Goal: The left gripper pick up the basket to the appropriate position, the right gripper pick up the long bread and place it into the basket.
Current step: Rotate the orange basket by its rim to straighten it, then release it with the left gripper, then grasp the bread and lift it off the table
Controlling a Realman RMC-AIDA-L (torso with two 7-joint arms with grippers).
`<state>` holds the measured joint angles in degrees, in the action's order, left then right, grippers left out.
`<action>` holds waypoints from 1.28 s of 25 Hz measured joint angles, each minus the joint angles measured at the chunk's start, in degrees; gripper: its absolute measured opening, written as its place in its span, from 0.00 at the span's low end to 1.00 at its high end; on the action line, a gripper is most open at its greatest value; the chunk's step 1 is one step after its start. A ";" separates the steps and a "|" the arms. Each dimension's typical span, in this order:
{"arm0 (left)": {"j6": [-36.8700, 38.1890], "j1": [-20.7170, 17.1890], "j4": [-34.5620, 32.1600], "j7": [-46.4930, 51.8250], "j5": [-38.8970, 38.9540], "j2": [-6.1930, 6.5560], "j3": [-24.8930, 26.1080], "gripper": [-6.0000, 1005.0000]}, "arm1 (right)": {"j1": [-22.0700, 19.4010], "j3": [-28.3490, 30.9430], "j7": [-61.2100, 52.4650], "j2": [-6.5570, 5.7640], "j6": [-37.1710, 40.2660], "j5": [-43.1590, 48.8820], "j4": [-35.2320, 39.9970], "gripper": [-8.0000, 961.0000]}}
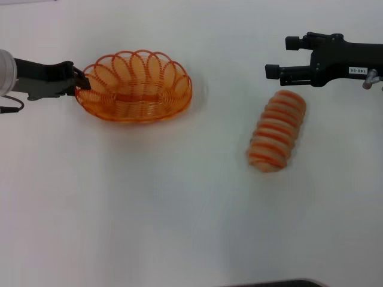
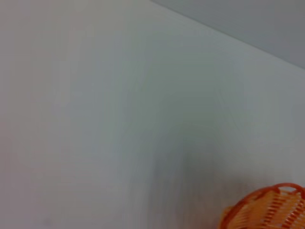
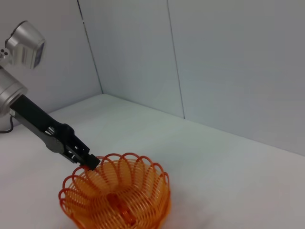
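The orange wire basket (image 1: 136, 86) sits at the table's far left, empty inside. My left gripper (image 1: 82, 81) reaches in from the left edge and is shut on the basket's left rim loops; the right wrist view shows the same grip, left gripper (image 3: 90, 162) on the basket (image 3: 116, 198). A corner of the basket (image 2: 267, 210) shows in the left wrist view. The long bread (image 1: 277, 130), tan with orange stripes, lies on the table at right, angled. My right gripper (image 1: 281, 57) hovers just beyond the bread's far end, open and holding nothing.
The white table (image 1: 179, 209) stretches between basket and bread. Pale wall panels (image 3: 214, 62) stand behind the table. A dark strip (image 1: 275, 283) lies along the near edge.
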<state>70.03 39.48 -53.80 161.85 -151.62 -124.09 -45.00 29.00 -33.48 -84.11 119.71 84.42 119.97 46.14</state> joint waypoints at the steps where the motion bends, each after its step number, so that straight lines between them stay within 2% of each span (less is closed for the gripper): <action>1: 0.28 0.09 0.01 0.00 0.02 0.04 0.00 0.12 | 0.00 -0.01 0.00 0.00 -0.02 0.00 0.00 0.98; 7: 3.09 -0.22 -3.47 -2.56 0.02 0.33 -0.15 0.33 | 0.09 -0.01 0.01 0.00 -0.38 0.00 0.00 0.98; 12: 4.42 -1.17 -7.32 -6.63 0.56 0.47 0.04 0.57 | 0.11 0.42 0.00 -0.03 -0.44 -0.05 0.01 0.98; 17: 7.91 -1.37 -8.18 -21.24 6.84 1.51 0.66 0.81 | -0.19 0.79 -0.48 -0.38 0.22 -2.62 0.33 0.98; 19: 8.98 -1.42 -8.47 -24.52 8.28 1.69 0.67 0.84 | -0.42 0.85 -0.52 -0.56 0.99 -3.54 0.61 0.98; 23: 18.67 -3.19 -10.46 -42.91 15.23 2.10 1.23 0.89 | -0.75 0.92 0.97 -1.20 5.32 -3.79 1.29 0.98; 24: 23.13 -4.13 -10.51 -49.12 18.36 2.43 1.35 0.89 | -0.93 0.92 2.35 -1.40 6.96 -3.79 1.40 0.98; 26: 27.42 -5.46 -10.53 -54.91 21.29 2.68 1.63 0.89 | -1.29 1.24 4.34 -1.66 9.18 -3.80 1.65 0.98; 32: 30.35 -11.75 -9.38 -64.06 24.96 1.70 3.33 0.89 | -2.95 1.31 4.89 -1.82 10.55 -3.68 3.02 0.98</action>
<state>100.37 27.73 -63.18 97.78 -126.65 -122.39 -41.67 26.06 -32.16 -79.23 117.89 94.98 116.30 49.16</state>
